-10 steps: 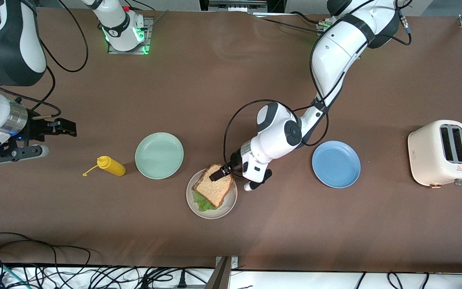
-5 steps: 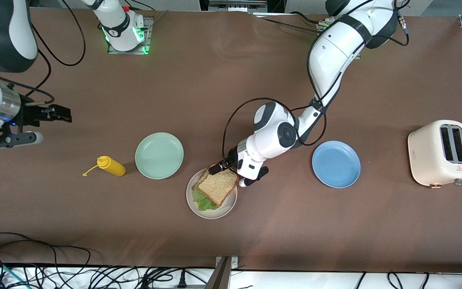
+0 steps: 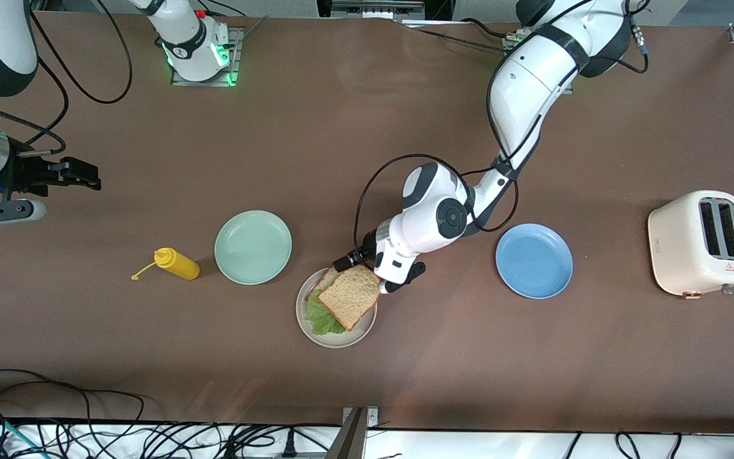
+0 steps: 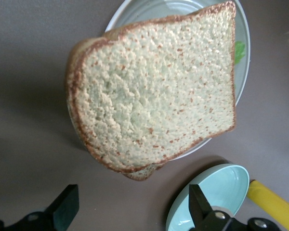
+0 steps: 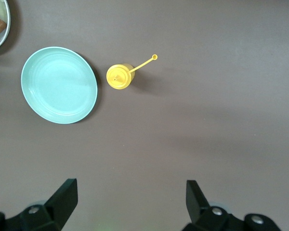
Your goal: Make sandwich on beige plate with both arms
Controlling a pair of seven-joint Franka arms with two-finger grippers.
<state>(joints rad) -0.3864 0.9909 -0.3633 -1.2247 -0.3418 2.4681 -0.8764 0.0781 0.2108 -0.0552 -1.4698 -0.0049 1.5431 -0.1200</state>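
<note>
The sandwich sits on the beige plate (image 3: 335, 341). Its top bread slice (image 3: 349, 294) lies askew over the ruffled lettuce (image 3: 321, 319), and a corner of the lower slice (image 3: 325, 277) peeks out. My left gripper (image 3: 343, 262) hovers open just off the plate's edge that faces the robots' bases, clear of the bread. In the left wrist view the top slice (image 4: 154, 91) fills the frame above my open left gripper (image 4: 132, 211), with nothing between the fingers. My right gripper (image 3: 83, 175) waits open over bare table at the right arm's end, empty in its own view (image 5: 130, 197).
A mint-green plate (image 3: 253, 247) and a yellow squeeze bottle (image 3: 177, 264) lie beside the beige plate toward the right arm's end. Toward the left arm's end lie a blue plate (image 3: 534, 260) and a cream toaster (image 3: 701, 243). Cables run along the table's near edge.
My left gripper has drawn back off the top slice toward the robots' bases, leaving the bread on the lettuce. The right arm has pulled farther away from the plates.
</note>
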